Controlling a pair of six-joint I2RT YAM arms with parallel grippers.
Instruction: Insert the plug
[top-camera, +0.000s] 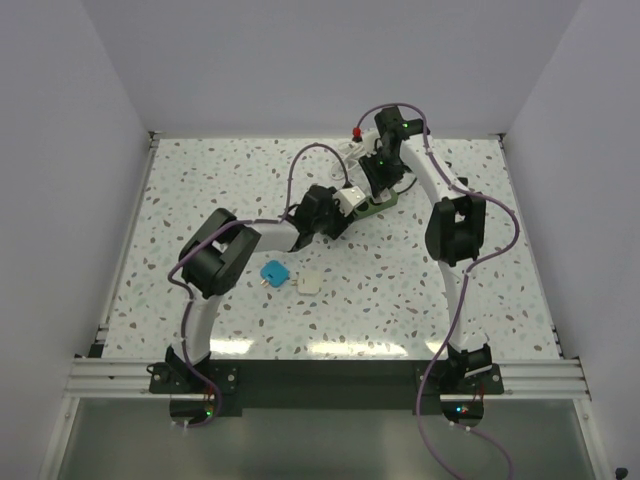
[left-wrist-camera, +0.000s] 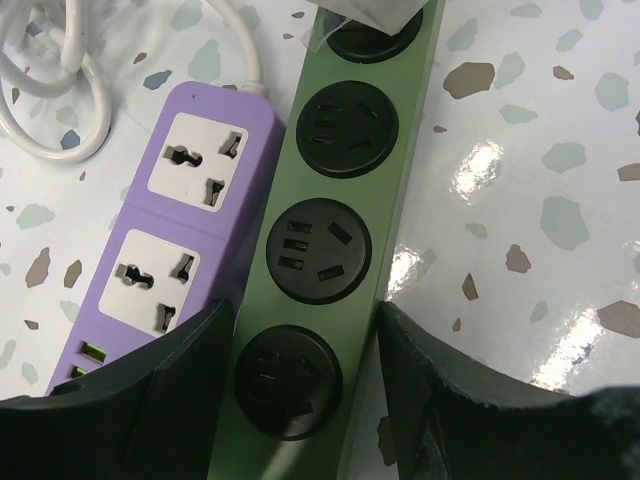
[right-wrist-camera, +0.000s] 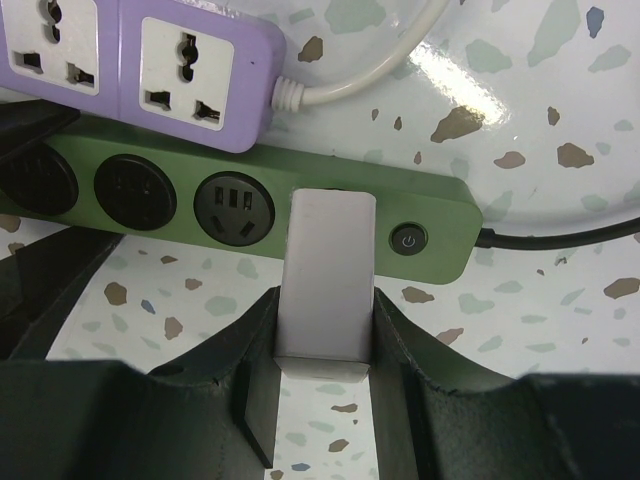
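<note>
- The right hand (right-wrist-camera: 325, 320) was clenched on the white plug (right-wrist-camera: 330, 250), probably to line its pins up with a socket.
- The plug covered the green strip's (right-wrist-camera: 183, 200) socket beside the switch (right-wrist-camera: 407, 240), near the surface's far edge.
- The left hand (left-wrist-camera: 305, 325) straddled the strip's other end, apparently to steady it. Whether it was squeezing the strip could not be told.

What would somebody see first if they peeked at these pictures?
Probably the white plug pinched in the right gripper, right at the green power strip beside its power button. Then the purple power strip lying alongside the green one, whose other end sits between the fingers of the left gripper.
</note>
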